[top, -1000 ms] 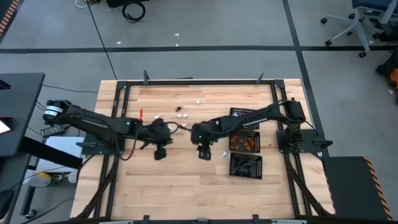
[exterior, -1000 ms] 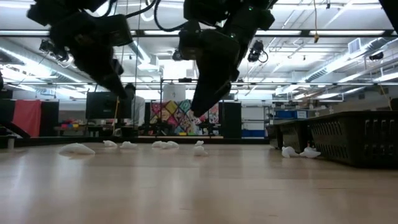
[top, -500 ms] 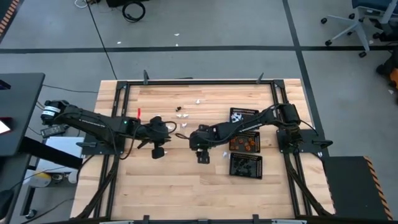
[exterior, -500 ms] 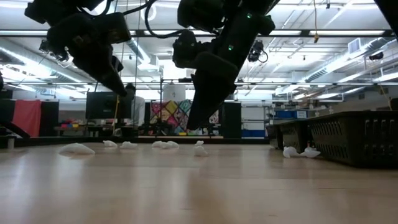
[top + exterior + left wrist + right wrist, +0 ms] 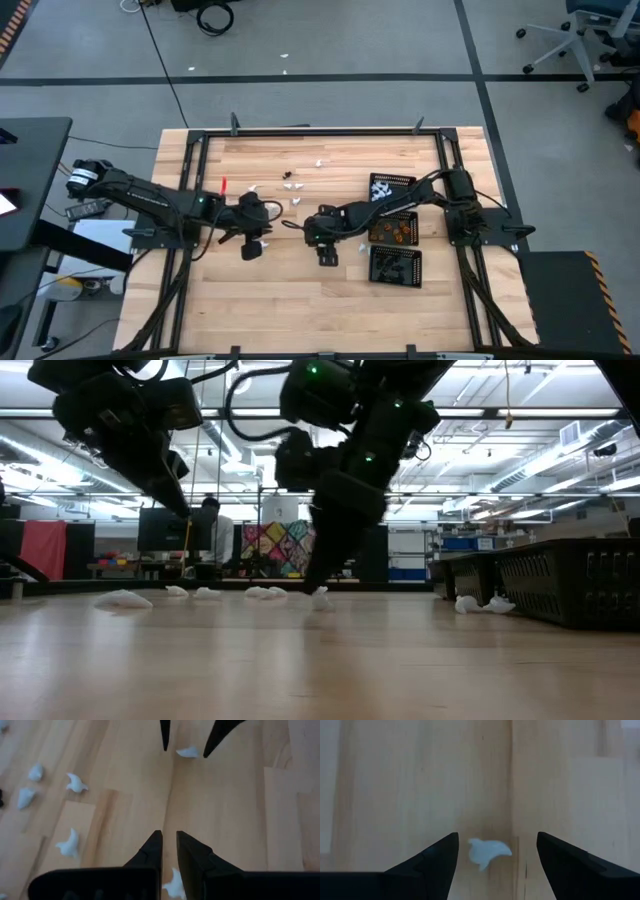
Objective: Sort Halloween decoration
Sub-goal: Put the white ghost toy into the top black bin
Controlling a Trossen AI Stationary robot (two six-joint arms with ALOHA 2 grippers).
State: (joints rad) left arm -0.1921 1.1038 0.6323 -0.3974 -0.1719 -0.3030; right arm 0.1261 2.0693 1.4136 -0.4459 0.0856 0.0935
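Trinkets lay scattered on the wooden table (image 5: 300,290), mostly white ones (image 5: 296,186) above centre in the high view. Right gripper (image 5: 495,857) was spread wide, low over the boards at frame centre, with one white trinket (image 5: 489,853) lying between its fingers, not gripped. Left gripper (image 5: 169,851) hung just left of it, fingers nearly together, holding nothing. Three mesh trays (image 5: 396,266) sat right of centre; the middle tray (image 5: 394,231) held orange pieces.

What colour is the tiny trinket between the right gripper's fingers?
White tiny trinket, seen best in the right wrist view.
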